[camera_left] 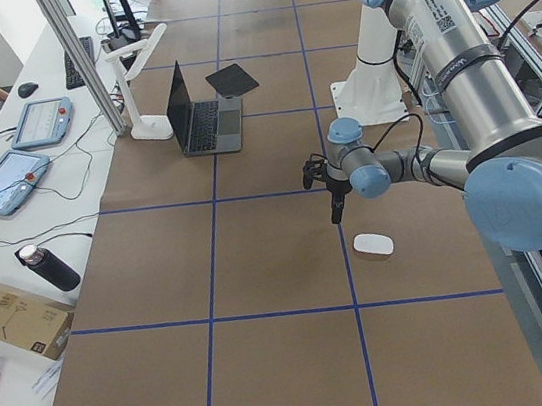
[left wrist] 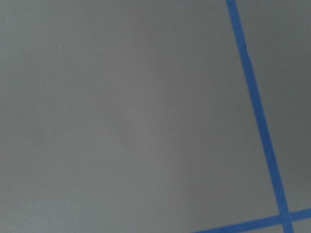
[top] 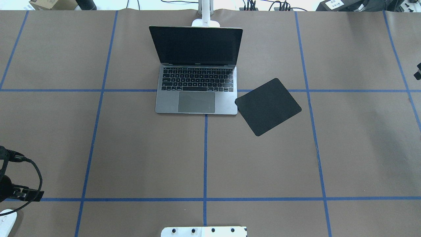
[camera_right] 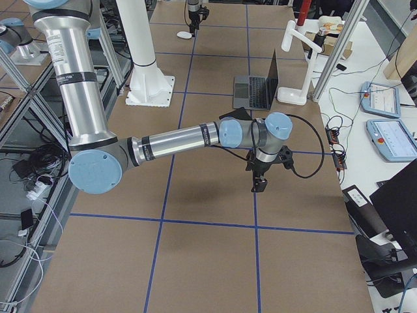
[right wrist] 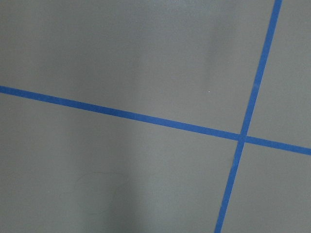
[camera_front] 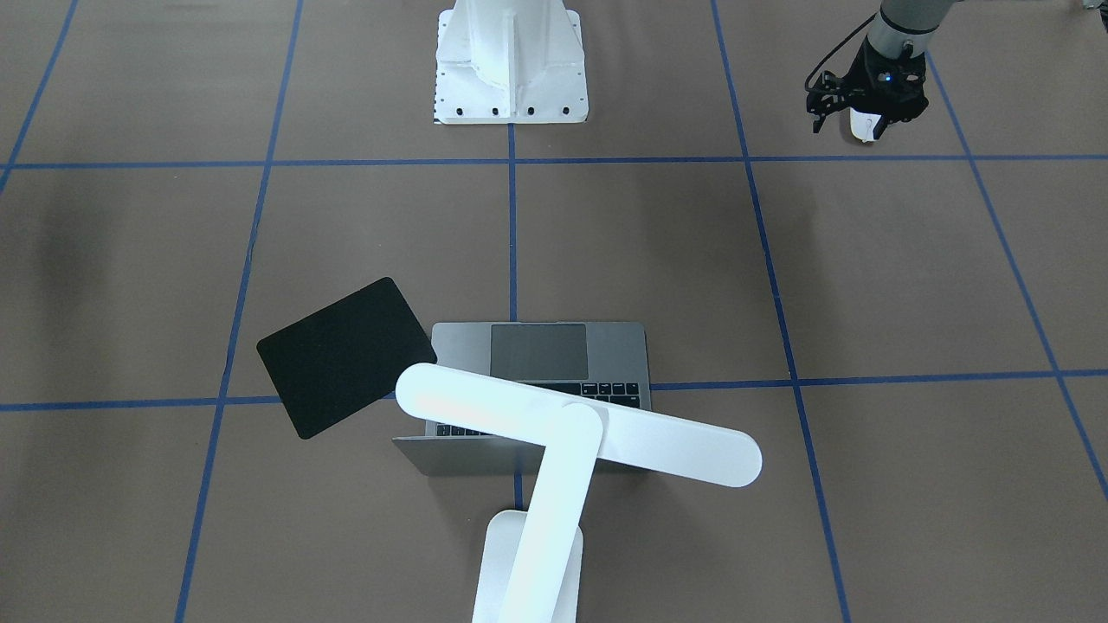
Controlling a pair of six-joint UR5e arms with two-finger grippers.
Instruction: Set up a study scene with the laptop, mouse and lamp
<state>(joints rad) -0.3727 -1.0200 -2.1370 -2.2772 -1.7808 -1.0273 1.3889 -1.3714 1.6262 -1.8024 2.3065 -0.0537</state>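
Note:
The laptop (top: 227, 105) stands open at the far middle of the table, screen dark; it also shows in the front-facing view (camera_front: 623, 355). The lamp (camera_front: 576, 424) stands behind it; only its base (top: 205, 22) shows overhead. The white mouse (top: 6, 220) lies on the table at the near left, also visible from the front (camera_front: 868, 124). My left gripper (top: 37, 196) hangs just above the table beside the mouse, apart from it, with its fingers open and empty. My right gripper (camera_right: 257, 184) hovers over the table's right side; I cannot tell if it is open.
A black mat (top: 268, 107) lies slanted at the laptop's right front corner. The white bolted pedestal (camera_front: 511, 61) stands at the near middle edge. Both wrist views show only brown table cover and blue tape lines. Operators' tablets and a bottle lie past the far edge.

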